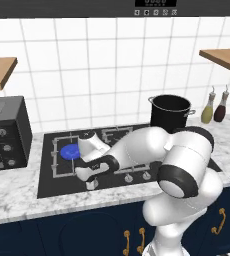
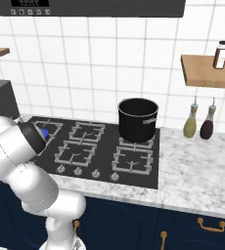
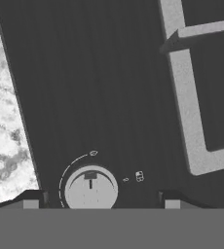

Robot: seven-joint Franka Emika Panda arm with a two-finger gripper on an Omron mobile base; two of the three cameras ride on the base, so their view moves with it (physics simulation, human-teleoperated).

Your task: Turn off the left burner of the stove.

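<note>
Left burner (image 1: 69, 151) at the 9 o'clock end of the stove (image 1: 47, 186), blue disc showing inside its wide square grate, so judged lit and the task not yet done. Nearest, in the left base view, marble desk (image 1: 17, 197) running along the front edge at 6 o'clock. Just past it, fingers (image 1: 91, 184) pointed straight down over the front strip of the cooktop, at 5 o'clock from the blue disc, presumably because the control for that burner sits there. In the hand view, silver knob (image 3: 91, 189) low in the frame with its pointer mark toward 12 o'clock, fingers (image 3: 31, 200) spread wide to either side of it and apart from it, nothing gripped; probably lined up this way to close on the knob and twist. Cannot tell how far above the knob. Grey grate bar (image 3: 187, 97) at 2 o'clock from the knob. Farther along the front strip, toward 3 o'clock, more knobs (image 1: 129, 178), untouched. At the back, toward 1 o'clock, black pot (image 1: 170, 111) on a rear burner, well apart from the arm's work.
</note>
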